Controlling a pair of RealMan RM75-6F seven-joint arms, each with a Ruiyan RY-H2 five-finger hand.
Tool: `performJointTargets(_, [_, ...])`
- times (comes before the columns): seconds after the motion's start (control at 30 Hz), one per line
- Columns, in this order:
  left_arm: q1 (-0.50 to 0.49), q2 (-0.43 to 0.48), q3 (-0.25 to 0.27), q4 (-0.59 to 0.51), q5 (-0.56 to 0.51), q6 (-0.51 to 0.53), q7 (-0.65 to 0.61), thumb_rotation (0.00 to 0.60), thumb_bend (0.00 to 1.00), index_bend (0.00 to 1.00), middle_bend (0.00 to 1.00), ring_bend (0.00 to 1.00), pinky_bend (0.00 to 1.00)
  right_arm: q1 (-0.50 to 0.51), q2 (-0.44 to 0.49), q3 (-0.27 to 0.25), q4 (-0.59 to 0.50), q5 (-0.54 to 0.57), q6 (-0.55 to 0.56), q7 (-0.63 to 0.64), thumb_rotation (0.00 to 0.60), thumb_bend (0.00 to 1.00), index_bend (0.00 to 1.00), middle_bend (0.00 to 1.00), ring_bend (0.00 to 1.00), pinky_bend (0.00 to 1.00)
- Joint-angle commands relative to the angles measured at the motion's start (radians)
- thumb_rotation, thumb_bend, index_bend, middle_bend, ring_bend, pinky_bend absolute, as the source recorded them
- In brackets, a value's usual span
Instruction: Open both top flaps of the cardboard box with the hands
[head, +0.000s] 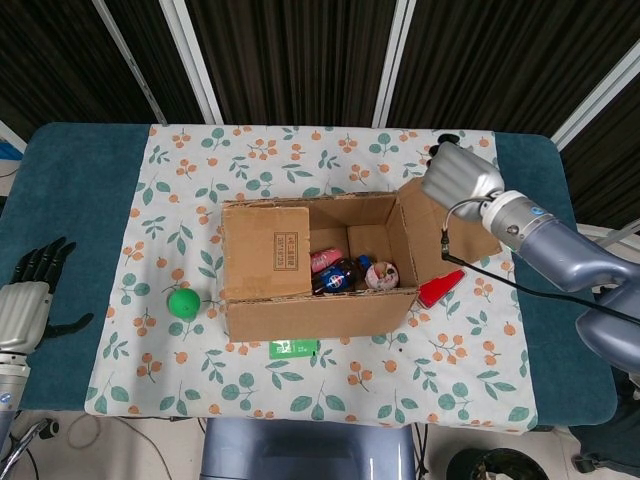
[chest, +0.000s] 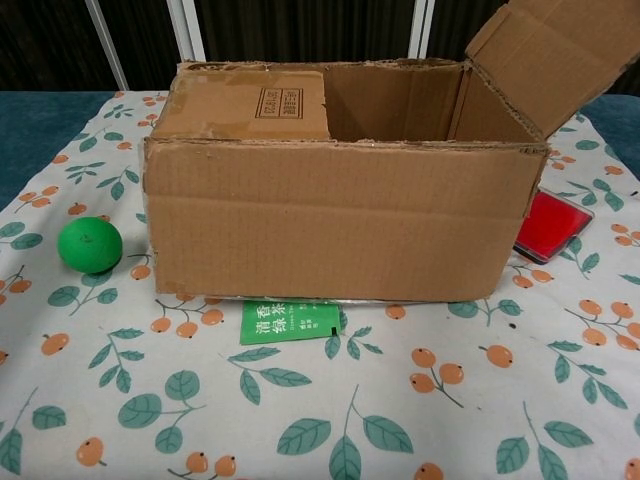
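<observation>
The cardboard box (head: 320, 312) stands mid-table on the flowered cloth; the chest view shows its front wall (chest: 340, 215). Its left top flap (head: 266, 250) (chest: 245, 105) lies flat over the opening. The right top flap (head: 445, 228) (chest: 555, 55) is swung up and leans outward to the right. My right hand (head: 460, 172) sits on that flap's far outer edge, back of the hand upward, fingers hidden beneath. My left hand (head: 25, 300) rests at the table's left edge, far from the box, fingers spread and holding nothing. Neither hand appears in the chest view.
A green ball (head: 182, 303) (chest: 90, 245) lies left of the box. A green tea packet (head: 293, 348) (chest: 290, 321) pokes out under the front wall. A red flat thing (head: 440, 288) (chest: 553, 226) lies right of the box, below the raised flap. Several small items (head: 350, 272) fill the box.
</observation>
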Motion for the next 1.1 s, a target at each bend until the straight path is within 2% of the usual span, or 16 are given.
performJointTargets(0.03, [0.000, 0.000, -0.001, 0.000, 0.000, 0.000, 0.000, 0.600, 0.13, 0.00, 0.00, 0.00, 0.03, -0.023, -0.002, -0.021, -0.004, 0.024, 0.017, -0.017, 0.600, 1.00, 0.56, 0.38, 0.29, 0.31])
performJointTargets(0.33, [-0.001, -0.003, -0.001, 0.002, -0.002, -0.004, 0.005, 0.600, 0.13, 0.00, 0.00, 0.00, 0.03, -0.103, -0.030, -0.065, -0.025, 0.093, 0.116, -0.049, 0.600, 1.00, 0.56, 0.38, 0.29, 0.31])
performJointTargets(0.43, [-0.002, -0.003, -0.004, 0.000, -0.002, -0.002, 0.007, 0.600, 0.13, 0.00, 0.00, 0.00, 0.03, -0.158, -0.042, -0.068, -0.040, 0.133, 0.218, -0.048, 0.600, 0.91, 0.56, 0.35, 0.27, 0.30])
performJointTargets(0.6, [-0.008, -0.002, -0.008, -0.004, 0.000, -0.002, 0.025, 0.600, 0.13, 0.00, 0.00, 0.00, 0.03, -0.305, -0.077, -0.048, -0.104, 0.249, 0.507, -0.015, 0.600, 0.69, 0.47, 0.26, 0.22, 0.26])
performJointTargets(0.77, [-0.017, 0.002, -0.009, -0.018, -0.005, -0.016, 0.054, 0.600, 0.13, 0.00, 0.00, 0.00, 0.03, -0.487, -0.135, -0.039, -0.203, 0.315, 0.838, 0.024, 0.600, 0.46, 0.15, 0.12, 0.13, 0.26])
performJointTargets(0.83, [-0.026, 0.006, -0.013, -0.028, -0.003, -0.022, 0.067, 0.600, 0.13, 0.00, 0.00, 0.00, 0.03, -0.561, -0.163, -0.040, -0.229, 0.336, 0.945, 0.064, 0.600, 0.41, 0.06, 0.07, 0.10, 0.26])
performJointTargets(0.93, [-0.041, 0.013, -0.023, -0.042, -0.001, -0.029, 0.093, 0.600, 0.13, 0.00, 0.00, 0.00, 0.03, -0.648, -0.201, -0.043, -0.243, 0.345, 1.057, 0.120, 0.600, 0.36, 0.01, 0.03, 0.07, 0.25])
performJointTargets(1.1, [-0.080, 0.036, -0.045, -0.084, 0.008, -0.058, 0.128, 0.600, 0.13, 0.00, 0.00, 0.00, 0.03, -0.772, -0.272, -0.053, -0.235, 0.315, 1.216, 0.200, 0.600, 0.36, 0.01, 0.02, 0.06, 0.24])
